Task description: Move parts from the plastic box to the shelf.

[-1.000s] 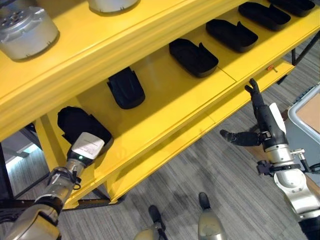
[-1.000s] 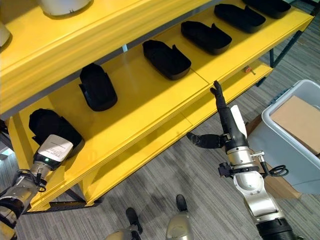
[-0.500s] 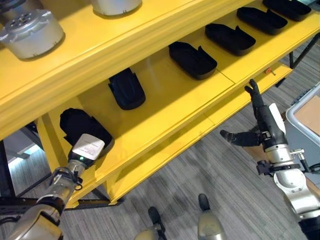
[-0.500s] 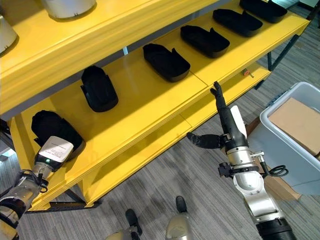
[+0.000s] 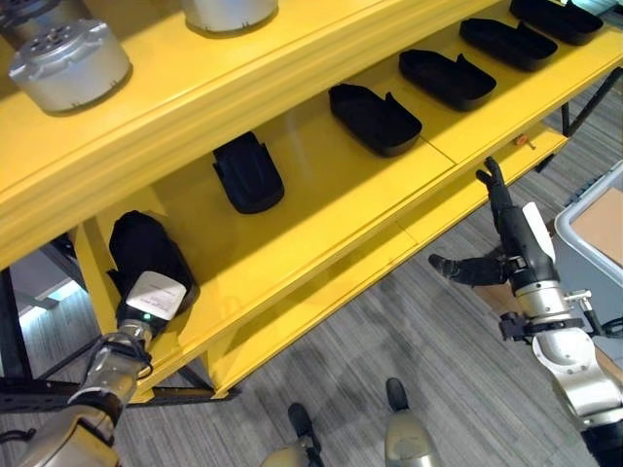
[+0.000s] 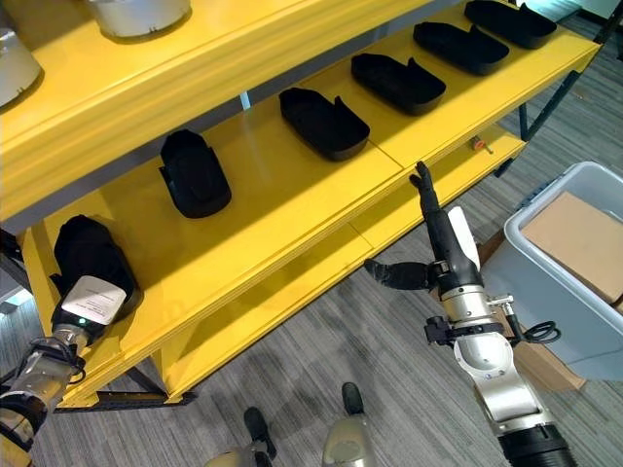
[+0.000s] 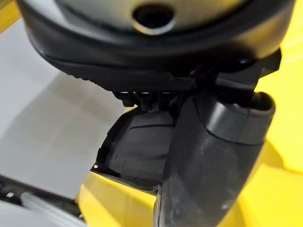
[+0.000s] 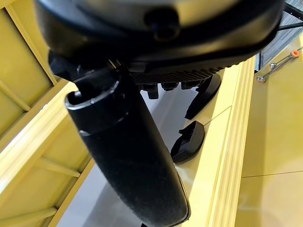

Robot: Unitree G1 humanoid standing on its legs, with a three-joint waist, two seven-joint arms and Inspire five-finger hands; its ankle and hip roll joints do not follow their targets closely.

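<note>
Hanging nearest, over the floor in front of the shelf's [image 5: 321, 185] lip: the right hand [image 5: 514, 243], fingers [image 6: 425, 190] stretched straight up toward the yellow edge, thumb [image 5: 465, 268] splayed out sideways, gripping nothing. Sitting just to its right, the grey plastic box [image 6: 555, 292], showing a flat brown piece [image 6: 574, 229] inside; impossible to tell from here whether any parts are lying under it.

Reaching in at the shelf's left end: the left hand [image 5: 148, 297], pressing up against the black part [image 5: 144, 251] lying on the yellow board. Showing in the left wrist view, the thumb [image 7: 208, 161] running alongside the part's rim, fingers tucked out of sight, so not telling whether clamping or merely nudging.

Judging the part: looking like a moulded plastic shell, hollow, stiff, light, with a smooth and likely slippery skin; probably not fragile, yet likely to skate across the painted board if pushed. Best taking hold across the raised side walls, thumb on one wall and fingers over the other, rather than pinching the thin rim.

Lying farther along the same board, well apart from each other: five more black shells [image 5: 248, 173], running toward the far right end. Standing above, on the top board: silver round housings [image 5: 68, 63].
</note>
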